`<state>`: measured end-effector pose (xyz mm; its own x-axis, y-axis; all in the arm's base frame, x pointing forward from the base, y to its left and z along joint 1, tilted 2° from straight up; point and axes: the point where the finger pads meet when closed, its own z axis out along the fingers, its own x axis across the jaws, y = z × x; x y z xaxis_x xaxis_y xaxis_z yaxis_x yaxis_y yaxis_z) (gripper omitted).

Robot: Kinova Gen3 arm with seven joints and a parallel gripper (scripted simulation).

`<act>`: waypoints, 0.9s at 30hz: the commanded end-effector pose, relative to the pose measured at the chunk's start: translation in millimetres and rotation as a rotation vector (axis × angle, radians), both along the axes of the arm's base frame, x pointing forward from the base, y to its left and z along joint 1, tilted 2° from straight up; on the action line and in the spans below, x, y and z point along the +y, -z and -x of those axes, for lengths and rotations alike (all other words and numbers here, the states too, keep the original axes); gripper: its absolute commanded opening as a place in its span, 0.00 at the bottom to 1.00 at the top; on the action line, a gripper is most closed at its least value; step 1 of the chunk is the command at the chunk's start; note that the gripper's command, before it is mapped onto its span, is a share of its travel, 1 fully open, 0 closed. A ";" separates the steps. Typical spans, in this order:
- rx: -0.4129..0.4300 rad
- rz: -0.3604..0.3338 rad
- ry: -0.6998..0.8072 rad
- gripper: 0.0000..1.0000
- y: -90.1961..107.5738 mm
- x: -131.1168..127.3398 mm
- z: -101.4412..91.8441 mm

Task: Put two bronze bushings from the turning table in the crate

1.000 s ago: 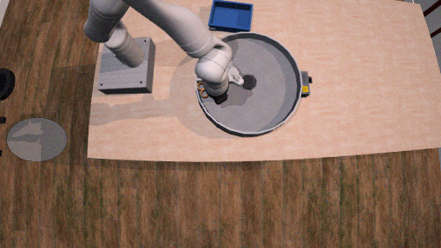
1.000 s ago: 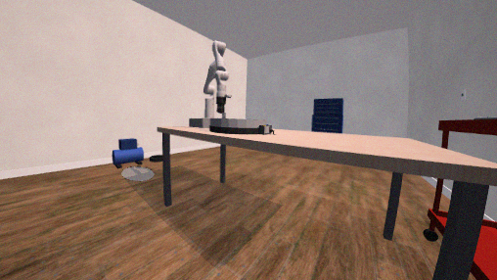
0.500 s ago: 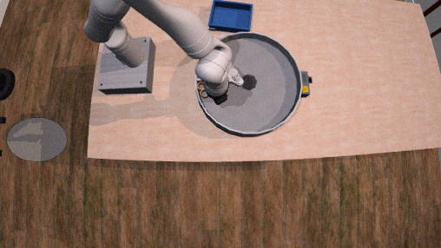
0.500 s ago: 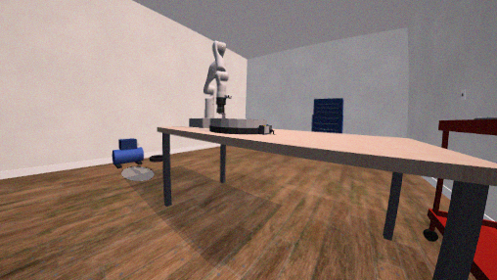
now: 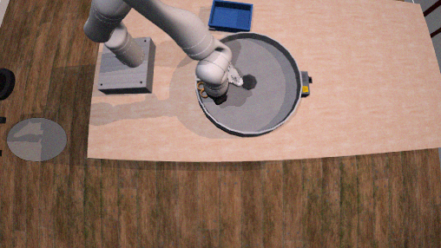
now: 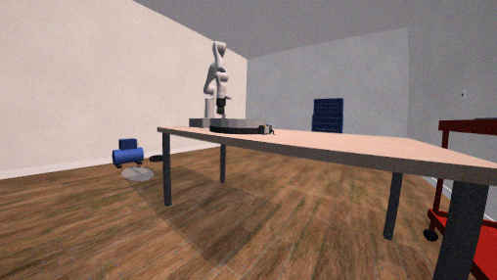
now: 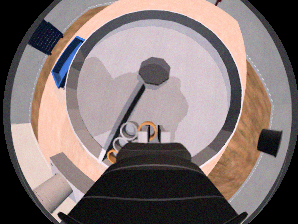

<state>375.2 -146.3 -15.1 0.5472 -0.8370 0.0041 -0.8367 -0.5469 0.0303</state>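
My gripper (image 6: 222, 115) (image 7: 153, 130) points down over the turning table (image 5: 265, 115) (image 7: 200, 75), its fingers partly open with a gap between them and nothing seen held. In the wrist view a bronze bushing (image 7: 148, 123) lies below, partly behind the left finger. Two pale grey bushings lie left of it, one grey bushing (image 7: 130, 123) nearer and one grey bushing (image 7: 115, 143) further. Another bronze bushing (image 7: 109, 156) is partly hidden by the gripper body. The top view shows two bronze rings beside the wrist. The blue crate (image 5: 230, 16) (image 7: 62, 66) has no bushing visible inside.
The turning table has a raised wall, a dark hub (image 5: 249, 81) (image 7: 154, 70) and a bar (image 7: 123, 117) running from the hub to the wall beside the bushings. The crate stands just outside that wall. A small dark box (image 5: 305, 88) is fixed at the wall's far side.
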 end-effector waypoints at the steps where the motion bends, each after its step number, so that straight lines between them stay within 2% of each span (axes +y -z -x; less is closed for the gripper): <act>1: -0.001 0.000 0.000 0.40 2.0 -0.2 -0.3; 16: -0.001 0.000 0.000 0.40 6.1 -0.2 -0.1; 17: -0.001 0.000 0.000 0.00 6.0 -0.3 -0.2; 27: -0.001 0.000 0.000 0.00 6.0 -0.3 -0.2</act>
<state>375.2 -146.7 -21.6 0.5469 -0.8372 0.0044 -0.8369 -0.5465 0.0304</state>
